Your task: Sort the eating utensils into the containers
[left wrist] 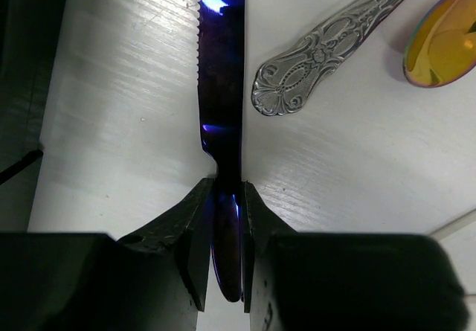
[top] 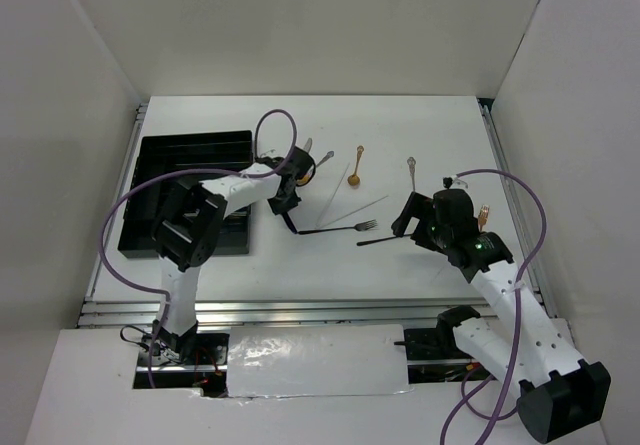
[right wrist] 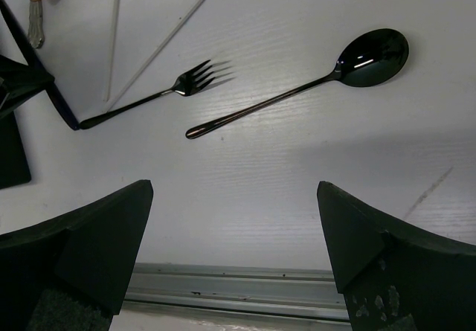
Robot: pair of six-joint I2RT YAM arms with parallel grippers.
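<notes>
Along the table's left side sits the black tray (top: 180, 150). Just right of the tray, the left gripper (left wrist: 227, 197) has its fingers clamped on the handle of the dark blue knife (left wrist: 221, 85) (serrated edge plain in the wrist view). An ornate silver handle (left wrist: 320, 56) and a gold-bowled spoon (left wrist: 442, 37) lie beside the blade. Farther right of the tray, the black fork (right wrist: 149, 97) and black spoon (right wrist: 297, 85) lie near each other, not touching. The right gripper (right wrist: 234, 190) hangs over the table near them, fingers spread wide and holding nothing.

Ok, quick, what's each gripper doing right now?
Left gripper: closed on the blue knife.
Right gripper: open, holding nothing.
</notes>
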